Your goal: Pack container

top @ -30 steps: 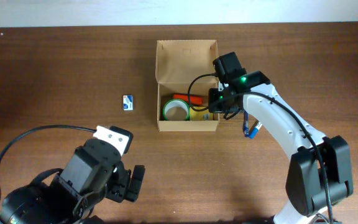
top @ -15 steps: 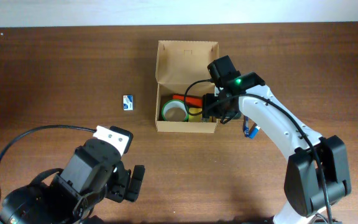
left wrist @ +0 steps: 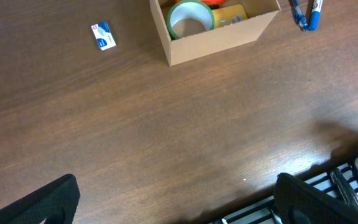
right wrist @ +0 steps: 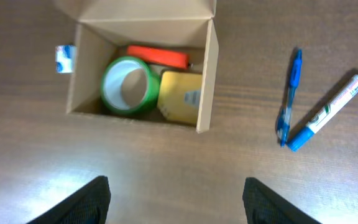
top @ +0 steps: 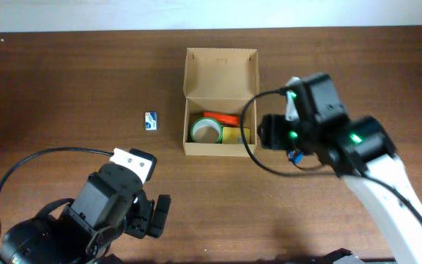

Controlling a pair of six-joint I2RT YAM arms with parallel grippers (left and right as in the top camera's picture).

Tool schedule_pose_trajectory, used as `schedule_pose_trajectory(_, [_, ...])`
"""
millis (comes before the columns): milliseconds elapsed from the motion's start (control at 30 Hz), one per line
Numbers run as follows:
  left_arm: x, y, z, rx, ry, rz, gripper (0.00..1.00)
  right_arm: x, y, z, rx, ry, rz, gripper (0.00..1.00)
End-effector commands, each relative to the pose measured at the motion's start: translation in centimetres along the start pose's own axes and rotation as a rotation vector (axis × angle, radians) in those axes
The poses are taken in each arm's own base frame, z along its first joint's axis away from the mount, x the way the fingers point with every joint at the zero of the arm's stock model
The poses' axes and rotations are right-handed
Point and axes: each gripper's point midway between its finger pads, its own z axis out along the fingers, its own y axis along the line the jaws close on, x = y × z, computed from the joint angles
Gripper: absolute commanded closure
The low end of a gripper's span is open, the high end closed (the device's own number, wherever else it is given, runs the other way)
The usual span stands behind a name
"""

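The container, a tan cardboard box with its flap lid open, stands mid-table. It holds a green tape roll, an orange item and a yellow item. My right gripper hovers high beside the box's right side, open with nothing in it. In the right wrist view the gripper looks down on the container, tape roll and yellow item. My left gripper is wide open and empty over bare table, far in front of the container.
A blue pen and a blue-capped marker lie on the table right of the box. A small blue-and-white packet lies left of it. The left arm fills the near left corner.
My right gripper opened at the box's right end, then lifted out and drew back to the right. The yellow item now lies uncovered in the box. The left arm has not moved.
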Motion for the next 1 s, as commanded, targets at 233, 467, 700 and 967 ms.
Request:
schedule_pose_trajectory(233, [-1.5, -0.5, -0.1, 0.023, -0.065, -0.002, 0.0, 5.4, 0.0, -6.7, -0.087, 0.02, -0.103, 0.3])
schedule_pose_trajectory(467, [-3.8, -0.1, -0.4, -0.005, -0.162, -0.019, 0.0, 7.6, 0.5, -8.8, -0.162, 0.031, -0.136, 0.23])
schedule_pose_trajectory(700, [-8.2, 5.8, 3.7, -0.339, -0.157, -0.08, 0.0, 7.9, 1.0, -8.9, -0.192, 0.046, -0.135, 0.01])
schedule_pose_trajectory(967, [-13.6, 17.7, 17.3, -0.302, -0.085, -0.223, 0.0, 7.7, 1.0, -8.2, -0.182, 0.07, -0.13, 0.01])
